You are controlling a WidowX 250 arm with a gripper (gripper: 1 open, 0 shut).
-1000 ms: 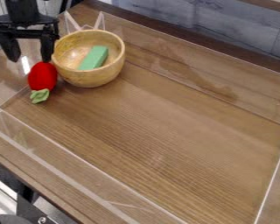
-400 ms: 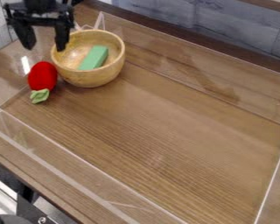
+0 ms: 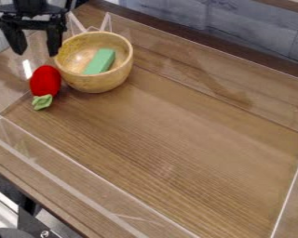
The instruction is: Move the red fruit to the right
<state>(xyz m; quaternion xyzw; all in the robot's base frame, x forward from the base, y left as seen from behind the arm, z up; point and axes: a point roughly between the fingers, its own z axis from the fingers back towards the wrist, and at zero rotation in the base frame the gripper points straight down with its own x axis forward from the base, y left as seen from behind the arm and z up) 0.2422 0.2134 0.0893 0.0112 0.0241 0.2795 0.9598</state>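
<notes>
The red fruit (image 3: 44, 82) lies on the wooden table (image 3: 177, 130), just left of the wooden bowl (image 3: 94, 62) and touching, or all but touching, its outer wall. It is a small, strawberry-like toy, bright red over most of its body, with a pale green leafy end (image 3: 41, 103) pointing toward the near edge of the table. It is far smaller than the bowl.

Inside the bowl rests 1 green block-shaped item (image 3: 101, 61), lying tilted against the inner wall.

The black gripper (image 3: 30, 42) hangs up and to the left of the bowl, farther back than the fruit, pointing straight down. Its 2 fingers (image 3: 12, 39) stand wide apart with nothing between them, and they appear to be clear of the fruit, though the upper left corner of the view is dim.

Low clear walls (image 3: 201, 70) run around the table, starting just beyond the bowl.
</notes>
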